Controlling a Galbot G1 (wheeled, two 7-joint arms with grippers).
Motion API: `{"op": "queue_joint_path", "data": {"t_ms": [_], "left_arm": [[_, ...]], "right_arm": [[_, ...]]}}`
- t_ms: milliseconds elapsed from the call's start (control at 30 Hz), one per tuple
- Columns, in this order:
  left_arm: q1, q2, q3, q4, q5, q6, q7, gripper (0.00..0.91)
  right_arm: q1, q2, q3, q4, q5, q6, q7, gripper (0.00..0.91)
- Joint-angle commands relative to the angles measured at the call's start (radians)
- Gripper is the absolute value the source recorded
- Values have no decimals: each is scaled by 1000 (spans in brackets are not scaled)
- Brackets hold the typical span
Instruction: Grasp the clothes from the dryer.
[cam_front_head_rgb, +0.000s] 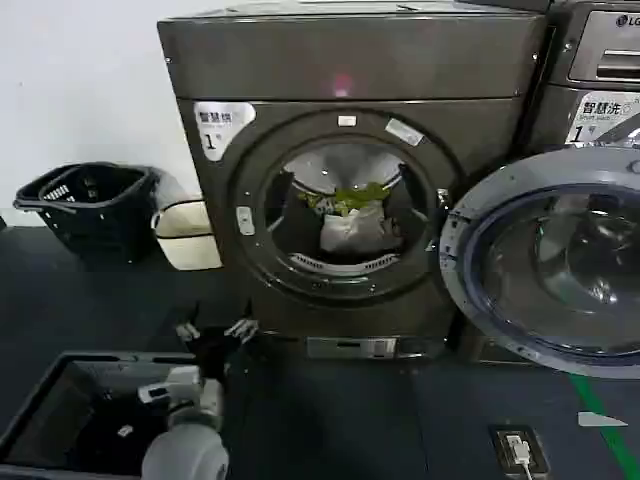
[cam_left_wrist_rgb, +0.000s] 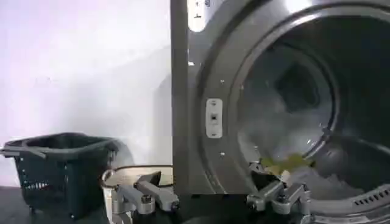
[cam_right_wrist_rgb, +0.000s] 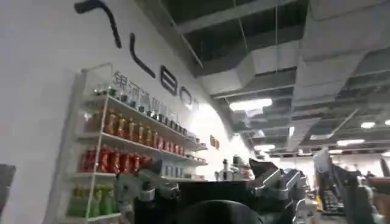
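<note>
The dryer (cam_front_head_rgb: 350, 70) is the dark bronze-grey machine facing me, its round porthole uncovered. Inside the drum lie the clothes (cam_front_head_rgb: 352, 222), a small white-grey bundle with a yellow-green piece on top. My left gripper (cam_front_head_rgb: 215, 332) hovers low in front of the dryer's lower left corner, open and holding nothing, well short of the drum. In the left wrist view this gripper (cam_left_wrist_rgb: 207, 193) points at the dryer's front (cam_left_wrist_rgb: 189, 91), with the clothes (cam_left_wrist_rgb: 286, 164) beyond one fingertip. My right gripper (cam_right_wrist_rgb: 207, 182) is open and empty, aimed up toward drink shelves and the ceiling.
The dryer's round glass door (cam_front_head_rgb: 545, 265) hangs open to the right, in front of a silver machine (cam_front_head_rgb: 600, 60). A black basket (cam_front_head_rgb: 90, 200) and a cream tub (cam_front_head_rgb: 185, 232) stand by the wall at left. A grey crate (cam_front_head_rgb: 30, 405) sits at my lower left.
</note>
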Motion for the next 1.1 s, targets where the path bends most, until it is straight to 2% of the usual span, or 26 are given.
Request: {"op": "queue_joint_path", "data": {"t_ms": [33, 533, 1100], "left_arm": [[3, -1, -6, -9, -2, -6, -7, 907], [17, -5, -6, -24, 4, -9, 1, 907], [27, -3, 4, -38, 30, -27, 44, 907]], "right_arm": [[5, 3, -8, 10, 34, 42, 8, 907], [4, 8, -6, 9, 37, 53, 12, 907], [-8, 19, 4, 29, 80, 55, 11, 907]]}}
